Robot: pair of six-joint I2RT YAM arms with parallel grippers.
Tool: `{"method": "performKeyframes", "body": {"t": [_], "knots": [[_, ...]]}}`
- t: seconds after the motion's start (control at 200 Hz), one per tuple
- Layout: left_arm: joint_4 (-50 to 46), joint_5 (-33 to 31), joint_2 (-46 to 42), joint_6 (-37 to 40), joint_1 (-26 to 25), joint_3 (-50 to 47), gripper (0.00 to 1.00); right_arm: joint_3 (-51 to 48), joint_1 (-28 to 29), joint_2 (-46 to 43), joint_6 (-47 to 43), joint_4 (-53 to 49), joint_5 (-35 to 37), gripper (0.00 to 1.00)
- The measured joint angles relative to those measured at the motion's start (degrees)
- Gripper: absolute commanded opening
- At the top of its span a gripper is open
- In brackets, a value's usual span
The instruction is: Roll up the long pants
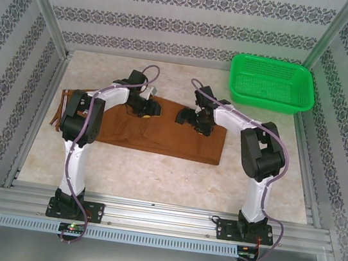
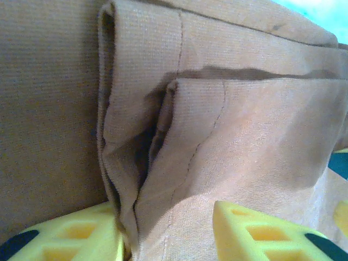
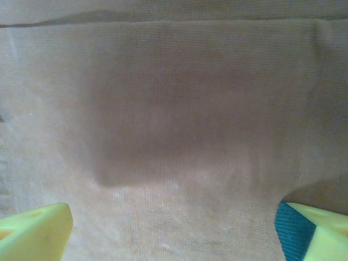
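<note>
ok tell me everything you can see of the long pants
The long pants are rust-brown soft fabric, lying flat across the table as a long folded band, with the pale striped waistband at the left end. The left wrist view shows stitched seams and stacked folded edges. The left hand straddles one fold edge; the right hand stands open over smooth cloth.

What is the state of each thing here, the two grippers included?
long pants, laid out flat, not yet rolled.
green basket, upright, empty.
left gripper, astride a raised fold of the pants; grip unclear.
right gripper, wide open over flat fabric.
</note>
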Motion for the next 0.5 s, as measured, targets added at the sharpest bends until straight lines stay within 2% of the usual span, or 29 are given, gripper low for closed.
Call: {"method": "performKeyframes", "body": {"t": [0.1,0.26,0.385,0.5], "knots": [[0.1,0.7,0.3,-0.2,-0.2,0.2,0.27,0.0,0.0,0.5,0.0,0.0,0.0,0.97],[0.0,1.9,1.4,-0.3,-0.4,1.2,0.0,0.2,0.0,0.6,0.0,0.0,-0.1,0.97],[0.0,1.7,1.4,0.0,-1.2,1.6,0.0,0.2,-0.2,0.7,0.2,0.3,-0.2,0.97],[-1.8,-1.6,0.0,0.3,-1.7,1.7,0.0,-0.8,-1.3,-0.3,0.4,1.0,-0.9,0.98]]}}
